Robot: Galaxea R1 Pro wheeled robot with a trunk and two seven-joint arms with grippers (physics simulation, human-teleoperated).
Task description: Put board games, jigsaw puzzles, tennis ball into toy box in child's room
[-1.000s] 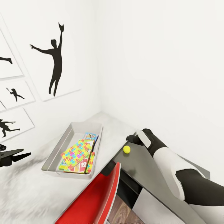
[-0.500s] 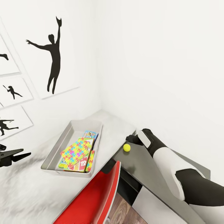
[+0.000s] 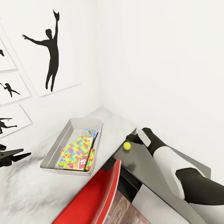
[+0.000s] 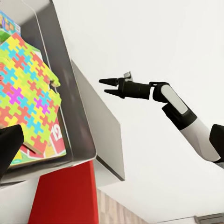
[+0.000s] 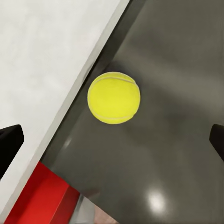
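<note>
The yellow tennis ball (image 3: 126, 145) lies on a dark glossy desk top (image 3: 146, 168), close to the edge of the lighter table. My right gripper (image 3: 129, 137) hovers just above and behind it, open; in the right wrist view the ball (image 5: 114, 97) sits between the spread fingertips (image 5: 9, 147). The grey toy box (image 3: 53, 149) holds a bright jigsaw puzzle (image 3: 76, 148) on top of board games, one marked 12 (image 3: 82, 162). My left gripper (image 3: 21, 154) hangs open at the far left, holding nothing.
A red chair (image 3: 99, 193) stands against the desk's front, below the toy box. White walls meet in a corner behind the table, with black silhouette pictures (image 3: 51, 53) on the left wall. The left wrist view shows my right arm (image 4: 177, 109) reaching across.
The whole head view has shifted up and left as the camera moved. The tennis ball now sits a little closer to my right gripper. Both grippers remain open.
</note>
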